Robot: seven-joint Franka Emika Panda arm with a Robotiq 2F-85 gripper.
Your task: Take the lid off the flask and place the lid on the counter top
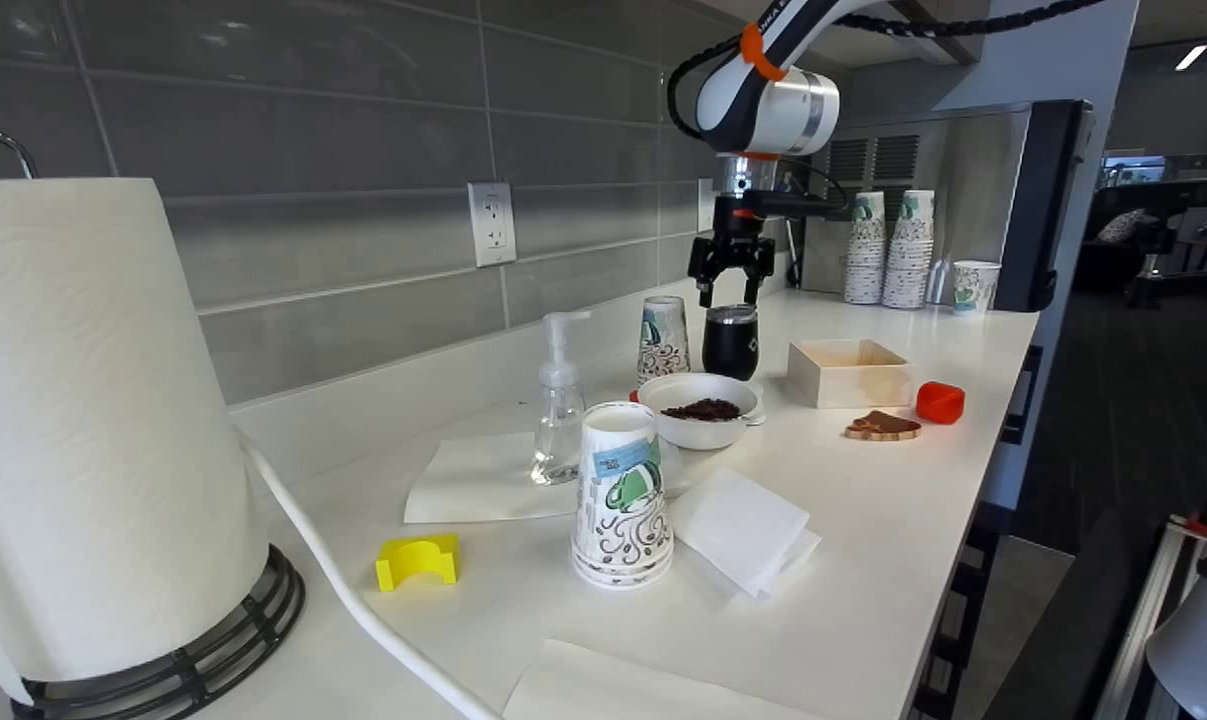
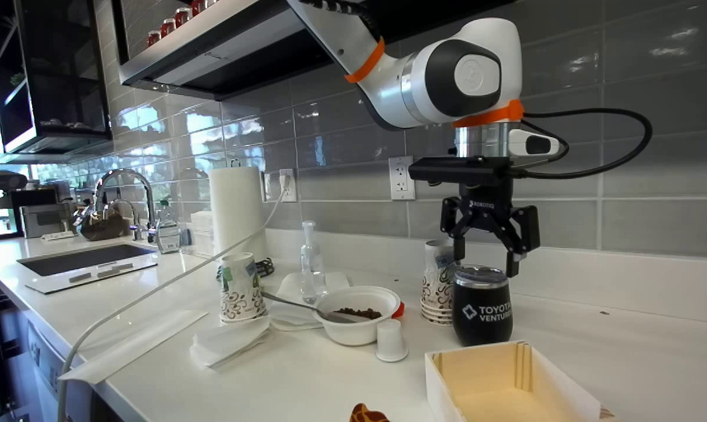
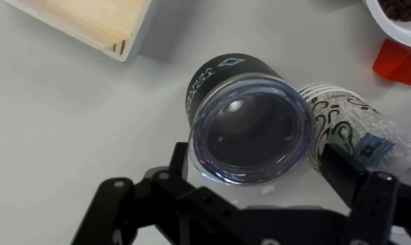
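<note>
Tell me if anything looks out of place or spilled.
The white cord looks odd: it stretches from the wall outlet over the counter top and down past its front edge, where it might snag.

Over there the flask [image 2: 482, 319] is black with white lettering and a silver rim; its lid [image 3: 251, 134] clear, faintly violet round the edge. The gripper [image 2: 485, 264] is black, the arm [image 2: 386, 97] white and dark grey with orange bands [image 2: 489, 116]. Dark swirls and green pattern the white cups [image 1: 623, 500]. The counter [image 1: 833, 620] is white, the tiles [image 1: 343, 240] grey, one block [image 1: 418, 553] yellow.
</note>
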